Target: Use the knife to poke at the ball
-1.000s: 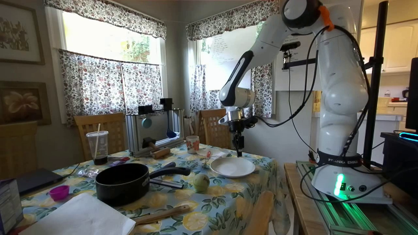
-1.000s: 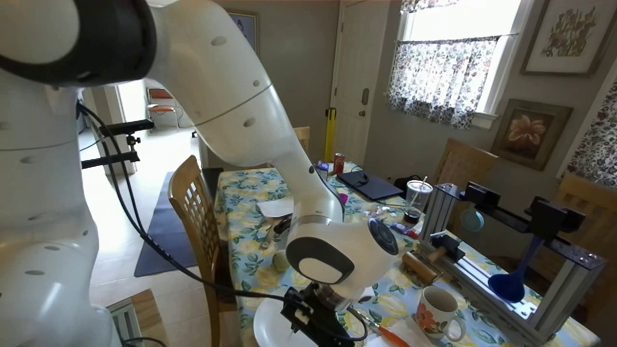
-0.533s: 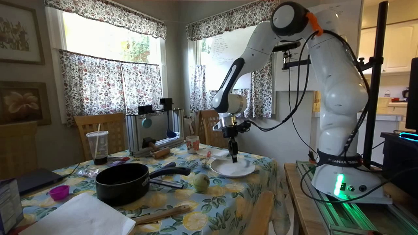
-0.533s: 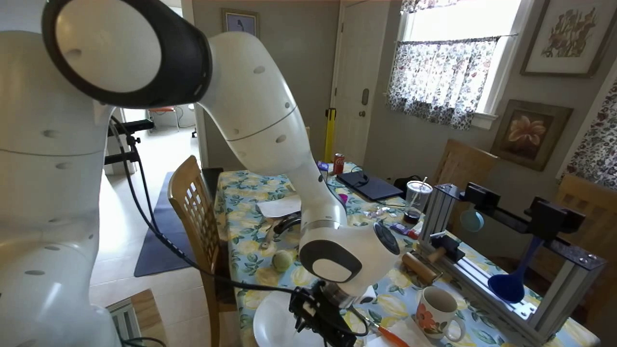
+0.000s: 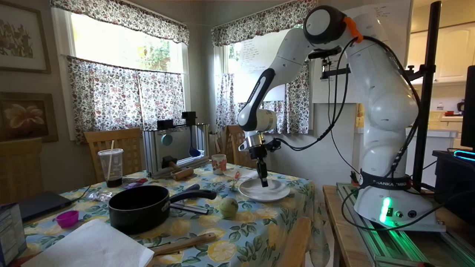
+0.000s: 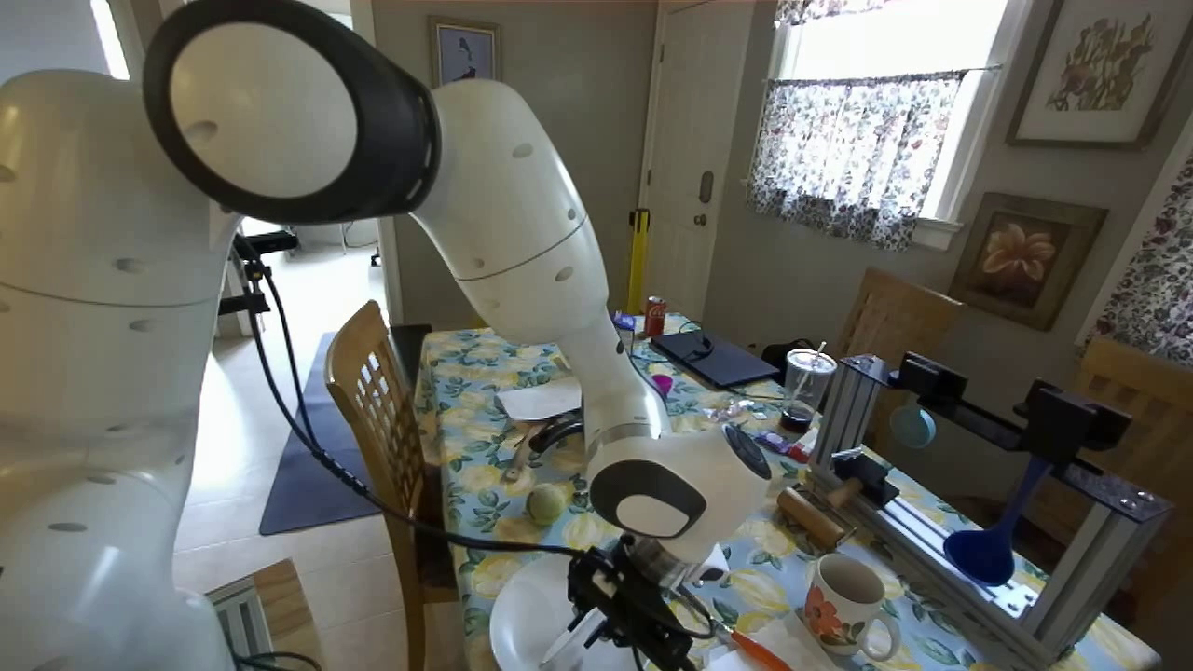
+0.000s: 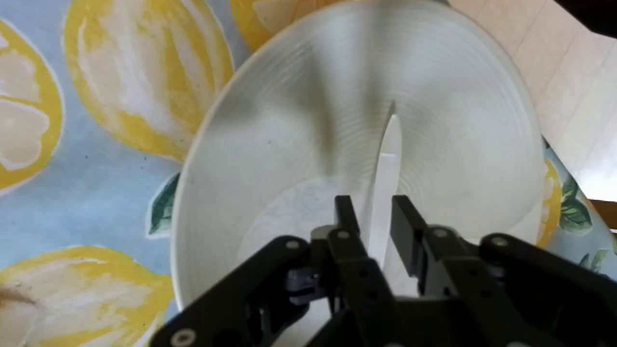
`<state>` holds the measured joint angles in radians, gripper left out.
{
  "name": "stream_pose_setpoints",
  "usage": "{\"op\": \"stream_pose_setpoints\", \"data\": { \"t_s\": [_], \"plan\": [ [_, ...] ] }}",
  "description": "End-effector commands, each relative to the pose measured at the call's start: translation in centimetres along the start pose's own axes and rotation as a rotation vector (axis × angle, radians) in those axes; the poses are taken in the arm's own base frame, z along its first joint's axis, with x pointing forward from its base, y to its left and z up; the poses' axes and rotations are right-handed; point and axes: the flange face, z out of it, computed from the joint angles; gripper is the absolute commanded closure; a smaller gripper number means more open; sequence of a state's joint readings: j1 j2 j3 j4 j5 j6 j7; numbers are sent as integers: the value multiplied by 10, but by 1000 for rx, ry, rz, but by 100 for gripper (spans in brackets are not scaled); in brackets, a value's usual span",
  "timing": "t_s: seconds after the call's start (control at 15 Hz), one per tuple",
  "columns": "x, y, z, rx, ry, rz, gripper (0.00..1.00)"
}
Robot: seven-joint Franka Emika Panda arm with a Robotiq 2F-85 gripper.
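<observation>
A white knife (image 7: pixel 388 166) lies in the white plate (image 7: pixel 207 193), its pointed tip away from my gripper in the wrist view. My gripper (image 7: pixel 371 198) is open and empty above the plate, with the knife running between its two fingers in that view. The knife's near end is hidden behind the gripper. In an exterior view my gripper (image 5: pixel 264 184) points down over the plate (image 5: pixel 256 195). The pale green-yellow ball (image 5: pixel 228 207) sits on the tablecloth beside the plate, apart from the gripper; it also shows in an exterior view (image 6: pixel 546 503).
A black pot (image 5: pixel 139 209) stands beyond the ball, its handle (image 5: pixel 202 193) reaching toward it. A flowered mug (image 6: pixel 843 601), an orange-handled utensil (image 6: pixel 755 650) and a metal rack (image 6: pixel 941 559) stand or lie on the plate's far side. A wooden utensil (image 5: pixel 185 243) lies near the table's front.
My gripper has moved down and slightly sideways, lower over the plate, toward the ball's side in an exterior view. The ball, plate and pot have not moved.
</observation>
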<state>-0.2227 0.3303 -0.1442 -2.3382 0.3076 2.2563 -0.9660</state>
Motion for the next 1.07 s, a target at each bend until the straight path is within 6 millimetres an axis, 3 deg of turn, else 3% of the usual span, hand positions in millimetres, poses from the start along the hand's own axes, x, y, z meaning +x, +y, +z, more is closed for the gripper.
{"op": "stream_pose_setpoints", "data": {
  "t_s": [0.0, 0.2, 0.4, 0.67, 1.0],
  "plan": [
    [4, -5, -7, -52, -53, 16, 42],
    [7, -22, -17, -129, -85, 27, 22],
    [21, -59, -35, -224, -59, 16, 0],
    [41, -119, -66, -348, 106, 80, 0],
    [36, -182, -104, -532, 268, 172, 0]
  ]
}}
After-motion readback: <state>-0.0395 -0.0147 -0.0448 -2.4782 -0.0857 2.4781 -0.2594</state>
